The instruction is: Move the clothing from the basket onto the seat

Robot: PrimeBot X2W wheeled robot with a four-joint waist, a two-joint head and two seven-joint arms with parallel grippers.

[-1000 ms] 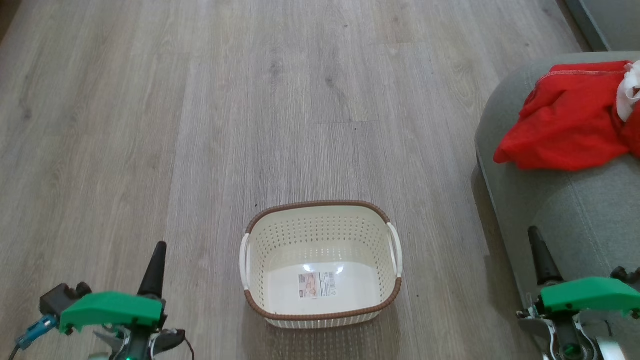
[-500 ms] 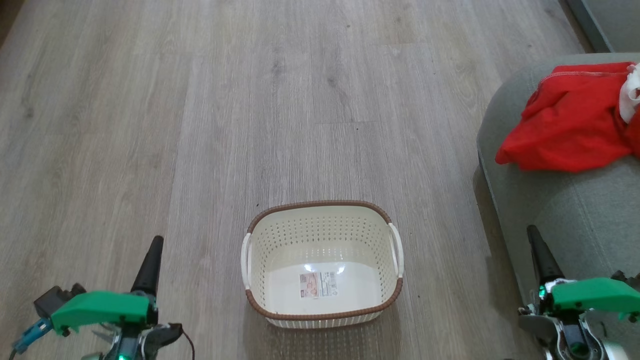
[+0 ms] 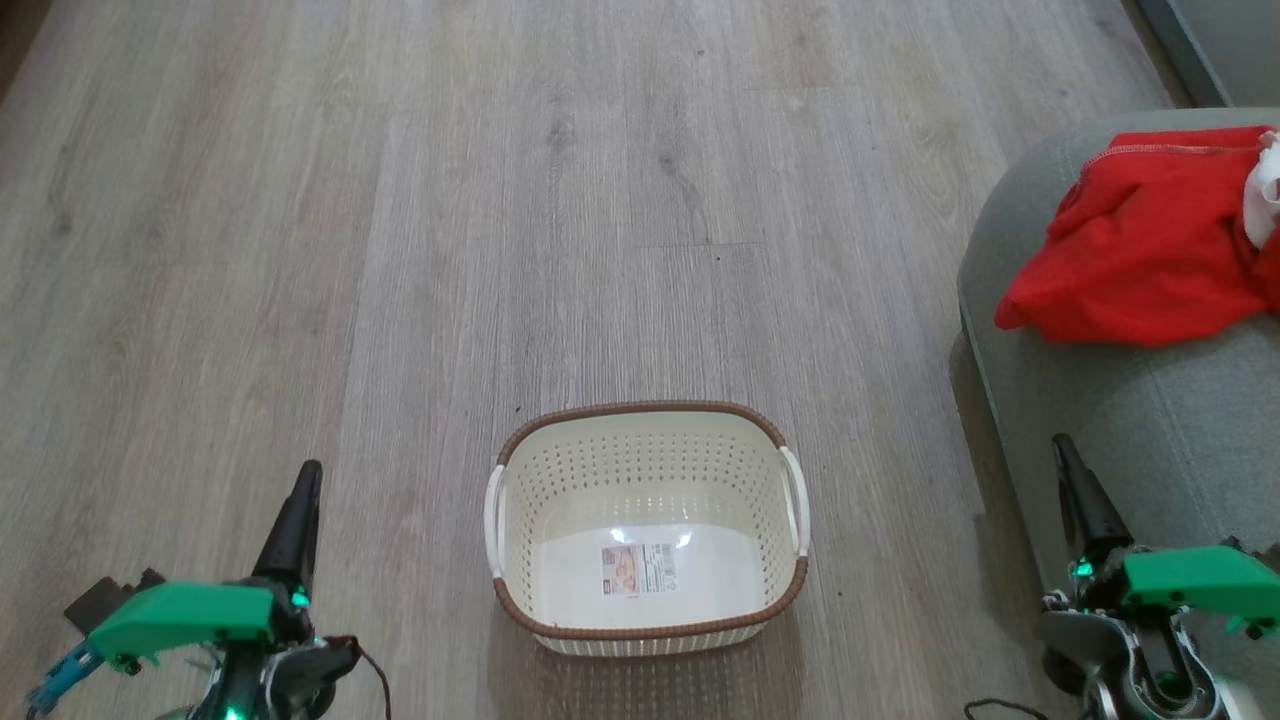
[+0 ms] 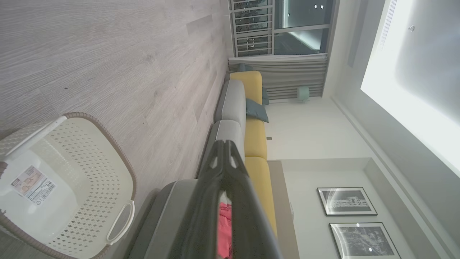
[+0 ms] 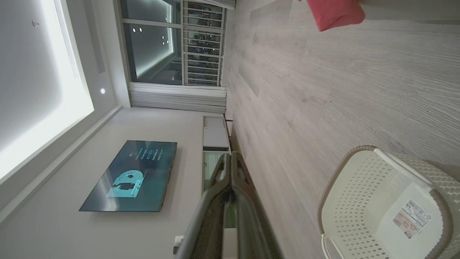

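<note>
While both arms sit low at the bottom corners of the head view, the clothing [image 3: 1140,250] lies bunched on the seat [image 3: 1150,420] at the right edge: red fabric, with the white part at its far right, cut by the frame. Seat is grey-green with a rounded corner and stands on the wood floor [image 3: 400,200]. The basket [image 3: 640,408] stands upright on the floor at centre, well apart from the seat. Its bare white bottom shows, with the label sticker [image 3: 640,570] flat on it. Brown braided rim, a white handle on each side.

Left gripper [image 3: 308,480] is at the lower left, fingers pressed together into one dark point, holding nothing, off to the basket's left. Right gripper [image 3: 1068,470] is at the lower right, also pinched closed and holding nothing, its tip in front of the seat's near side. Neither touches the basket or the clothing.

Left wrist view: the left gripper's tips [image 4: 224,145] meet. The basket [image 4: 118,158] is at lower left, and a strip of the red clothing [image 4: 224,226] shows between the fingers on the seat [image 4: 169,216]. A yellow and grey sofa [image 4: 255,136] runs along the wall, with framed pictures [image 4: 346,201] above it.

Right wrist view: the right gripper's tips [image 5: 230,158] are closed. The basket [image 5: 341,169] is at lower right and a corner of the clothing [image 5: 334,12] at the top edge. A wall TV [image 5: 133,176] and a window [image 5: 154,39] are behind.
</note>
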